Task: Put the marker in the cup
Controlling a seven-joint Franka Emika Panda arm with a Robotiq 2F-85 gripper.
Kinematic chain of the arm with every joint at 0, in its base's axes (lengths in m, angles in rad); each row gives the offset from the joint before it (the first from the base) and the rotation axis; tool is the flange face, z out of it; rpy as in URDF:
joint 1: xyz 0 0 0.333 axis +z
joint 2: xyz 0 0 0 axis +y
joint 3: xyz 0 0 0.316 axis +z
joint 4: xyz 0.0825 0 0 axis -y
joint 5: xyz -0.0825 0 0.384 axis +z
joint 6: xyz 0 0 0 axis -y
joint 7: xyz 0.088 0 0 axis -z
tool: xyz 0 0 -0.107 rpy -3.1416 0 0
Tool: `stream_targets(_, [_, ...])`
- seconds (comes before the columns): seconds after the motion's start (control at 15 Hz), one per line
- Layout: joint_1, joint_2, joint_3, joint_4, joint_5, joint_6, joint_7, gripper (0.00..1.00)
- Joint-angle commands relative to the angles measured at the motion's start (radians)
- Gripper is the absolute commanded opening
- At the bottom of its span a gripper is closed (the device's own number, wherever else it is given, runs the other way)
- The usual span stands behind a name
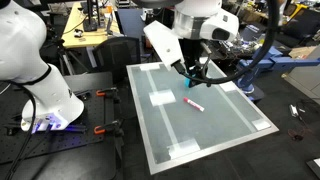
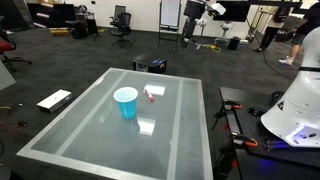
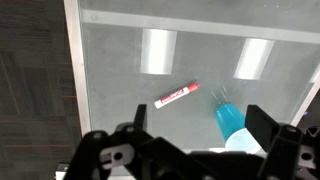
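Above the worktop [image 3: 110, 60], the fingers [image 3: 268, 125] hang spread wide and empty, looking straight down on the pink marker [image 3: 177, 95] lying flat near the upright blue cup [image 3: 232, 120], apparently positioned so a descent can grasp it.

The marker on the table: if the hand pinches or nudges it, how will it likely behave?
The marker looks like a round, straight stick lying flat on the smooth table, so a sideways nudge would probably roll it. It appears rigid and small, so it is likely light and unbending when pinched.
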Motion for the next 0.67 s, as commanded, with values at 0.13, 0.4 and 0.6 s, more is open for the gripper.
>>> stream_targets(0.13, [-0.034,0.003,0.033,0.001,0.012,-0.002,-0.008,1.0])
stream_targets(0.4, [-0.029,0.005,0.042,-0.002,0.024,0.008,0.005,1.0])
stream_targets(0.6, [-0.017,0.016,0.091,-0.013,0.078,0.068,0.107,1.0])
